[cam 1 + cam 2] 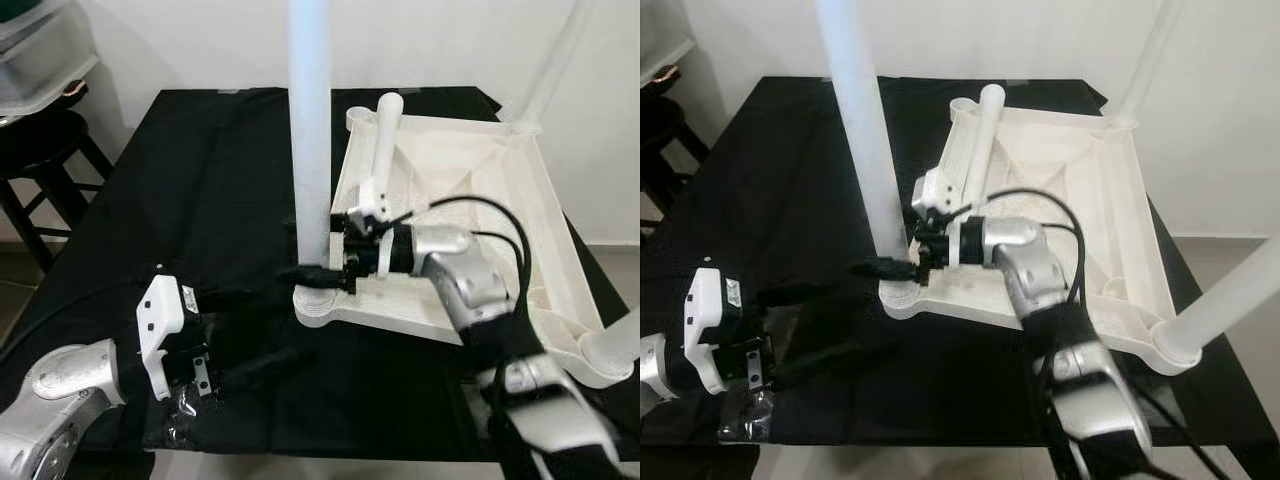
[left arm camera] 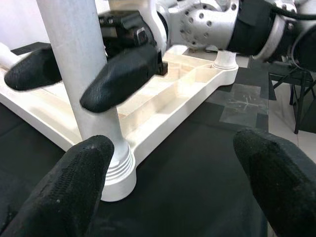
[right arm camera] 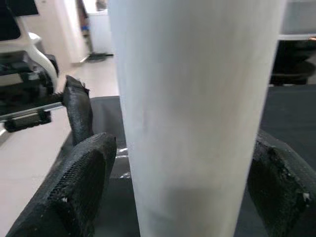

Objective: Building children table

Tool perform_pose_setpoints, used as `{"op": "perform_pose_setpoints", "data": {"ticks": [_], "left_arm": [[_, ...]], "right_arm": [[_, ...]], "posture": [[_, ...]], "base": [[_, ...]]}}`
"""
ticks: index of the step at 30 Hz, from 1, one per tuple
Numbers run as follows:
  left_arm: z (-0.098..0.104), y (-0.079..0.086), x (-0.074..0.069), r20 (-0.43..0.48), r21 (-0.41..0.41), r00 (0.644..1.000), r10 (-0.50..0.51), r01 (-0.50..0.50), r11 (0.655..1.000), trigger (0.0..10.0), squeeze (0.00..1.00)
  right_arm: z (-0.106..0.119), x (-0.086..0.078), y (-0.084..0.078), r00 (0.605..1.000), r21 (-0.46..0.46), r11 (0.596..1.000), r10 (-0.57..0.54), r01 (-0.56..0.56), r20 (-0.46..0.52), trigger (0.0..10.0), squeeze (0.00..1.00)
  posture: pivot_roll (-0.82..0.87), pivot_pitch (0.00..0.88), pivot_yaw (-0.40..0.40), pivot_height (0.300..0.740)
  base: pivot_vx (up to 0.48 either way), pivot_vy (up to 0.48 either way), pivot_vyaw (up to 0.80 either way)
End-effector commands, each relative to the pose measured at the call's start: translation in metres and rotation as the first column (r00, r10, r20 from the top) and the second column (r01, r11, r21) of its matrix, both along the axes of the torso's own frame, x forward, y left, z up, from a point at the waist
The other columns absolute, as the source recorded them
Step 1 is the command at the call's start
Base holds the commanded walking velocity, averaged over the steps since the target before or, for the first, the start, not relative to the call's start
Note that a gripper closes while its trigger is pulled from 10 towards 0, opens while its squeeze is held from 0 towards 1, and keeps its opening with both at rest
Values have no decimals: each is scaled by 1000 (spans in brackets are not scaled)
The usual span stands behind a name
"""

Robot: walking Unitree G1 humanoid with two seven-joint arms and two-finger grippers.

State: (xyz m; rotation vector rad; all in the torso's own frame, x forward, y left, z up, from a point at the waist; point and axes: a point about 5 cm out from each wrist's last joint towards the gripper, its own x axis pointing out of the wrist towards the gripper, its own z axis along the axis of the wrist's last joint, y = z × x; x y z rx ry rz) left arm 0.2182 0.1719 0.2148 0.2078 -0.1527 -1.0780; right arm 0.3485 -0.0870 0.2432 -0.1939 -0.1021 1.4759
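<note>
A white plastic children's tabletop [image 1: 470, 190] lies upside down on the black-covered table [image 1: 200, 180], its ribbed underside facing up, toward the right of the scene. White round legs stand in its corner sockets; the near-left leg [image 1: 310, 130] rises upright from a ringed collar. The right gripper [image 1: 312, 272] reaches leftward low on that leg, its fingers [image 3: 84, 187] set either side of it, open around it, not gripping it. The left gripper [image 1: 245, 330] hovers over the cloth to the near left, fingers [image 2: 74, 192] spread, holding nothing.
</note>
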Motion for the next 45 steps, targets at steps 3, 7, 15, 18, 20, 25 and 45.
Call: {"op": "perform_pose_setpoints", "data": {"ticks": [3,7,15,18,20,25,45], "left_arm": [[-1,-3,-3,-9,4,1000,-14,14,1000,10000,0],[-1,-4,-4,-9,2,1000,-15,15,1000,10000,0],[-1,-5,-3,-7,-2,1000,-18,18,1000,10000,0],[-1,-6,-3,-7,-4,1000,-20,20,1000,10000,0],[-1,-6,-4,-9,-5,1000,-22,22,1000,10000,0],[-1,-6,-4,-15,-6,999,-29,29,1000,10000,0],[-3,-8,-1,-15,-6,999,-34,34,999,10000,0]], "right_arm": [[1,0,-2,997,10,998,66,-66,-27,0,0],[4,2,-4,992,10,993,119,-118,-37,0,0],[-7,2,-11,993,23,994,108,-107,-42,0,0],[-11,1,-12,999,21,999,42,-41,-24,0,0],[-17,-1,-11,999,19,999,-29,29,-14,0,0],[-70,-25,16,835,-14,837,-547,547,-67,0,0],[-49,-47,44,890,68,888,-451,455,-64,10000,1000]], "posture": [[61,182,-9,740],[60,182,-10,740],[38,188,-5,740],[28,195,-5,740],[26,196,-5,740],[14,224,-12,740],[13,191,5,740]], "base": [[0,0,0],[0,0,0],[0,0,0],[0,0,0],[0,0,0],[0,0,0],[0,0,0]]}}
